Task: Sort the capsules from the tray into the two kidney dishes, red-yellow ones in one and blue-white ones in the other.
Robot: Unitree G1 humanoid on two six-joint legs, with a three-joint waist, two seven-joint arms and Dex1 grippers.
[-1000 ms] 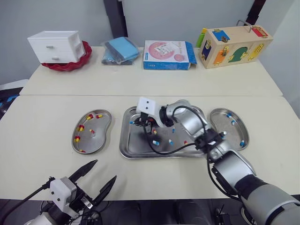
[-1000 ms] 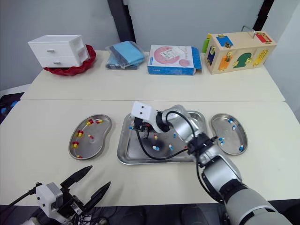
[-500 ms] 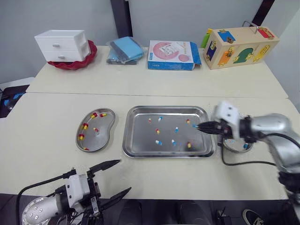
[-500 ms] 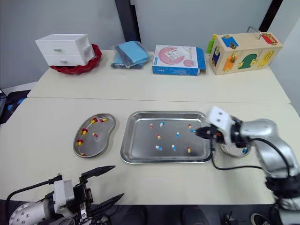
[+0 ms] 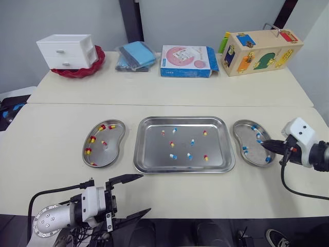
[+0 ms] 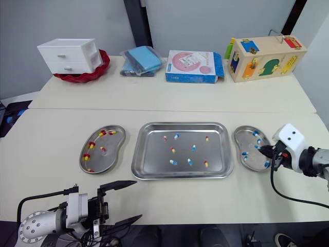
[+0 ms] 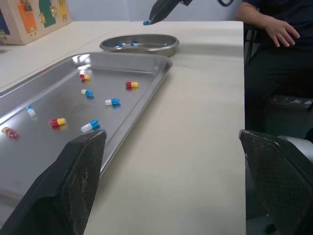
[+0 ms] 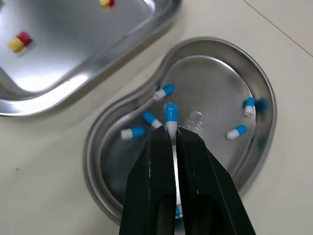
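Progress: past the start and short of the finish, judging by how the capsules lie.
Done: the left kidney dish [image 5: 114, 145], just beside the tray's left edge, holds several red-yellow capsules. The right kidney dish [image 5: 247, 136], just beside the tray's right edge, holds several blue-white ones. You see no mixing in either.
In hand: the right end effector [image 5: 264, 145] is clenched on a blue-white capsule [image 8: 170, 115], over the right kidney dish near the desk's right edge. Letting it go there looks like the step due.
Left to do: the tray [image 5: 154, 154], mid-desk, carries about eight loose capsules of both colours, scattered apart from one another.
Left end effector: the left end effector [image 5: 145, 192] is released, jaws spread wide and empty, at the desk's front edge toward the left corner, its tips close to the tray.
Right wrist view: you can see the capsule pinched by its white end, blue end outward, above the dish's hollow and among the ones lying there. The head views leave it too small to read.
Left wrist view: from the side, the held capsule hangs clear above the dish rather than touching it. A person's hand [image 7: 281, 32] rests beyond the desk's right edge.
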